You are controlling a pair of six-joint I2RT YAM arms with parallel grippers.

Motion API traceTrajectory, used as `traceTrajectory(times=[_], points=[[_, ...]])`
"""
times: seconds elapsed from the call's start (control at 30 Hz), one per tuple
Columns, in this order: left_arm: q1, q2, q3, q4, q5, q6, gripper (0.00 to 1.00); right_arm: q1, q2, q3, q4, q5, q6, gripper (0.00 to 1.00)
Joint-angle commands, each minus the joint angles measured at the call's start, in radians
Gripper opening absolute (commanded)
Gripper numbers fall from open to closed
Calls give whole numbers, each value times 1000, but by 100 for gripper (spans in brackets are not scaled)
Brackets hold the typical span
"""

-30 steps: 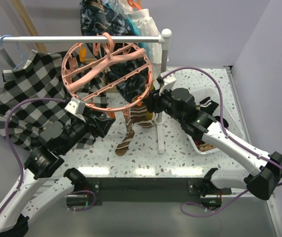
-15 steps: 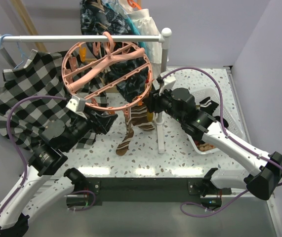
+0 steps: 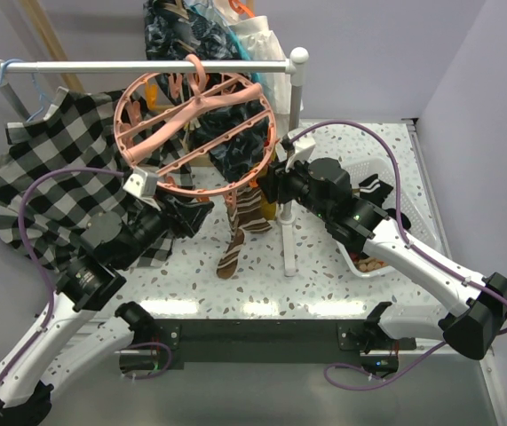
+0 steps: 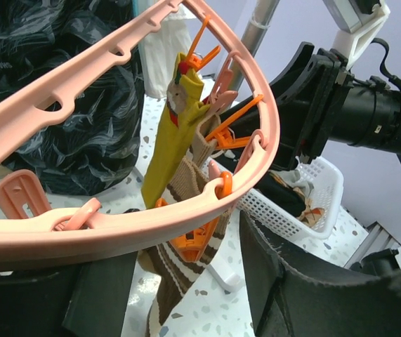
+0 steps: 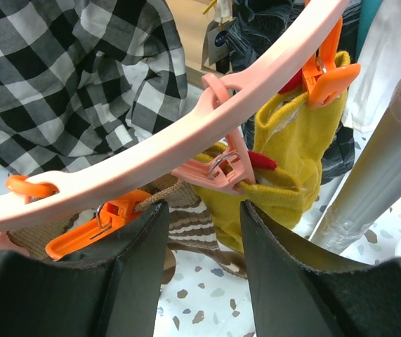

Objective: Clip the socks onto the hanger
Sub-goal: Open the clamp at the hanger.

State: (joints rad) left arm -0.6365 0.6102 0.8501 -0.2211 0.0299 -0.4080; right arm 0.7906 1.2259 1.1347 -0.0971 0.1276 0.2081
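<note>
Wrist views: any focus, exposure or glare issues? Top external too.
Left wrist: hanger and mustard sock sharp, left claw nearly black. Right wrist: right claw equally dark, rail post looks soft. Top external: even light, glare patches on table near edge.

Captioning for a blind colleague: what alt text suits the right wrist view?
A salmon-pink hanger ring crosses diagonally, a mustard yellow sock held by its orange clip, a brown striped sock beside. The right gripper, jaws apart, sits below; a checkered shirt hangs behind.
</note>
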Motion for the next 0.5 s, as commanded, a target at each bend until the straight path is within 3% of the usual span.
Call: traceTrajectory(times=[0.0, 0.1, 0.33, 0.47], points=[[0, 0, -20, 106, 24, -18, 61, -4, -6, 36, 46, -22, -7, 49], [0, 2, -28, 118, 24, -31, 60, -4, -11, 31, 48, -26, -6, 49], [1, -7, -60, 140, 10, -57, 68, -4, -17, 27, 54, -34, -4, 49], [0, -9, -62, 146, 5, -58, 67, -2, -17, 25, 56, -39, -4, 49]])
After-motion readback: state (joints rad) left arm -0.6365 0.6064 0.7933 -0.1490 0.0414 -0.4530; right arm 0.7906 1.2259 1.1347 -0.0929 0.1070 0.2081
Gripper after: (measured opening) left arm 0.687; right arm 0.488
